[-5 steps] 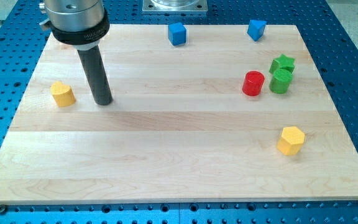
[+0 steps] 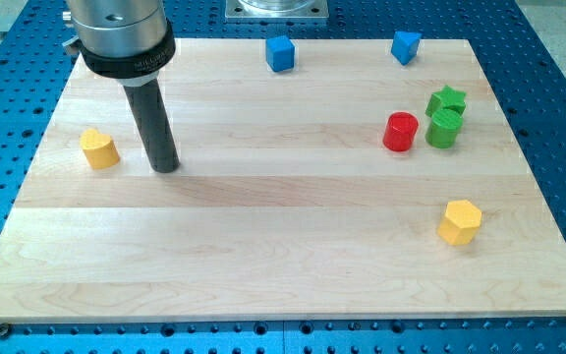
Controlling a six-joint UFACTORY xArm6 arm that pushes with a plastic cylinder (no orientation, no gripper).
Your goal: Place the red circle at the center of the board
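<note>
The red circle (image 2: 400, 132) stands on the wooden board (image 2: 263, 246) at the view's right, just left of a green cylinder (image 2: 443, 129). My tip (image 2: 165, 166) rests on the board at the view's left, far from the red circle, a little right of a yellow block (image 2: 98, 148).
A green star (image 2: 447, 100) sits just above the green cylinder. A blue cube (image 2: 280, 53) and another blue block (image 2: 406, 45) lie near the board's top edge. A yellow hexagon (image 2: 460, 221) lies at the lower right. Blue perforated table surrounds the board.
My tip has shifted slightly down the view. The blocks have not moved.
</note>
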